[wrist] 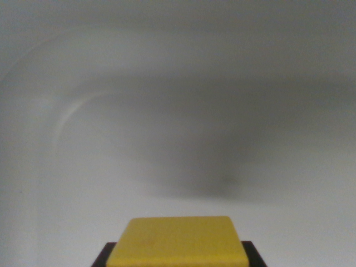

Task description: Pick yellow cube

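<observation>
Yellow cube (178,242) fills the bottom middle of the wrist view, flanked by dark parts on both sides that are probably the hand's fingers (105,257). Whether they clamp it, I cannot tell. Behind lies the inside of a pale grey tray (178,111) under soft shadow. Judging by this, the grasp looks reached; lifting may remain.

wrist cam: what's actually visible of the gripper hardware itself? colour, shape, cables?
Very little. Only two dark, near-black slivers at the bottom edge, one on the wrist view's left and one on its right, probably the gripper fingers. They look matte and flat-edged. No cables, markings or arm links in view.
</observation>
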You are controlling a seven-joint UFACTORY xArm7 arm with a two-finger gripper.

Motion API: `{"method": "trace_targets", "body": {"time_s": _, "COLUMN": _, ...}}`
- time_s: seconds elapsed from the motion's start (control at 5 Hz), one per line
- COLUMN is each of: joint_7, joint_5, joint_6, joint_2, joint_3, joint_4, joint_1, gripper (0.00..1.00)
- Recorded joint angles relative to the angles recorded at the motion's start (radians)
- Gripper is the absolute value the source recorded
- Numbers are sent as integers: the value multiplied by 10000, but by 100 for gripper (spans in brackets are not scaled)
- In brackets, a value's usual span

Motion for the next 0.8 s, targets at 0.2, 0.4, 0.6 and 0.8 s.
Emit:
{"method": "trace_targets", "body": {"time_s": 0.2, "joint_7": 0, "joint_5": 0, "joint_6": 0, "joint_2": 0, "joint_3": 0, "joint_4": 0, "joint_1": 0, "gripper": 100}}
{"method": "trace_targets", "body": {"time_s": 0.4, "joint_7": -1, "joint_5": 25, "joint_6": 429, "joint_2": -132, "joint_3": 15, "joint_4": 299, "joint_1": -4, "gripper": 100}}
{"method": "trace_targets", "body": {"time_s": 0.6, "joint_7": -1, "joint_5": 25, "joint_6": 429, "joint_2": -132, "joint_3": 15, "joint_4": 299, "joint_1": -4, "gripper": 100}}
{"method": "trace_targets", "body": {"time_s": 0.8, "joint_7": -3, "joint_5": 52, "joint_6": 883, "joint_2": -272, "joint_3": 31, "joint_4": 616, "joint_1": -8, "gripper": 100}}
